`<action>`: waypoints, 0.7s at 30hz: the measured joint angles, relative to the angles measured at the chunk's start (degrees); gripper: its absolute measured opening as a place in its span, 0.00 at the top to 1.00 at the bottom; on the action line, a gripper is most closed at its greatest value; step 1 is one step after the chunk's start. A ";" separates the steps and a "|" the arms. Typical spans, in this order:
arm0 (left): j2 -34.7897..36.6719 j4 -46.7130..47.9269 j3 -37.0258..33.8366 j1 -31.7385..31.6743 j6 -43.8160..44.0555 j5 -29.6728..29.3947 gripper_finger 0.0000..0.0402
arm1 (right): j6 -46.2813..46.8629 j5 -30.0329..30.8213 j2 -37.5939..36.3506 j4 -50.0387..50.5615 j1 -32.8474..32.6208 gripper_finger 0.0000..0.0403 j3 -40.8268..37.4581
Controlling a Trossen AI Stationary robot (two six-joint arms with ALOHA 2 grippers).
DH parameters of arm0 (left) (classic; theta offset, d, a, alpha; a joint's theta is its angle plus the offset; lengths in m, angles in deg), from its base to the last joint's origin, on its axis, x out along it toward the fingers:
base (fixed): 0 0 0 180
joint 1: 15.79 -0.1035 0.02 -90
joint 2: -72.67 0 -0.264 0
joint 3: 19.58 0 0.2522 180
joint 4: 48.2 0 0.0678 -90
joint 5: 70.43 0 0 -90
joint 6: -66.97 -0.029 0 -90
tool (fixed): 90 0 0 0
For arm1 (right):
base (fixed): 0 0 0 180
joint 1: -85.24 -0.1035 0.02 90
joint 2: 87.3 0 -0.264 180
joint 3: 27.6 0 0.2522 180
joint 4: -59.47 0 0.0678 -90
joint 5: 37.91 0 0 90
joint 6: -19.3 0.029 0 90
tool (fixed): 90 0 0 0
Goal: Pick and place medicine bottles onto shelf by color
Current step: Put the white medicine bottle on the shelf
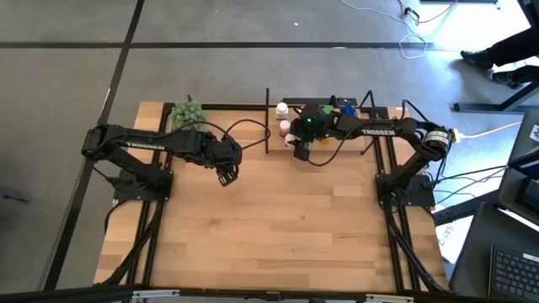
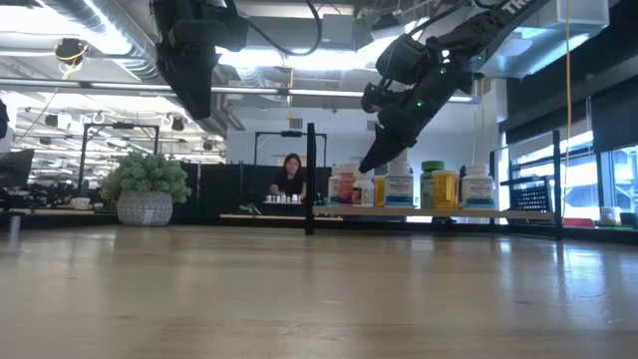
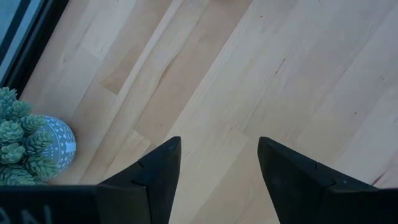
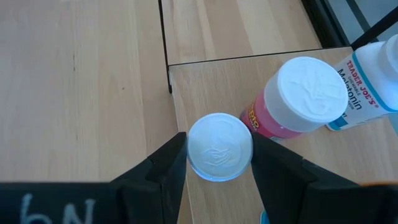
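Medicine bottles: small cylinders, mostly white-capped, standing in a row on the light wood shelf point(image 2: 439, 212) with thin black posts at the table's far edge; the low view shows white, orange, green-capped and pink-red ones side by side.
Bottle at the right gripper: round white-capped bottle point(image 4: 219, 147), seen only from above in the right wrist view, over the shelf's corner.
Right gripper point(image 4: 219, 163): dark fingers part open on either side of that white cap, not yet gripping it.
Neighbours: pink-red bottle with white cap point(image 4: 303, 96) touching the one at the right gripper; a white bottle with a blue-printed label point(image 4: 371, 81) just beyond.
High view: that bottle's white cap shows beside the right gripper.
Left gripper point(image 3: 219, 177): fingers spread apart, nothing between them, above the bare wooden tabletop point(image 3: 249, 81).
Left wrist, high and low views: green bushy plant in a patterned pot point(image 3: 31, 146) near the table's edge.
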 joint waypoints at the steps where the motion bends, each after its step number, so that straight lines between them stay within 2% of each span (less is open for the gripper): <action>1: 0.00 -0.01 0.00 0.02 -0.01 0.00 0.48 | 0.00 0.00 0.00 0.00 0.00 0.58 0.00; 16: 0.00 -0.01 0.00 0.02 0.01 -0.02 0.48 | -1.69 0.39 0.22 0.54 0.00 0.55 -0.17; 21: 0.00 -0.01 0.00 0.02 0.01 0.00 0.48 | -1.70 1.88 0.22 0.45 -0.02 0.58 -0.17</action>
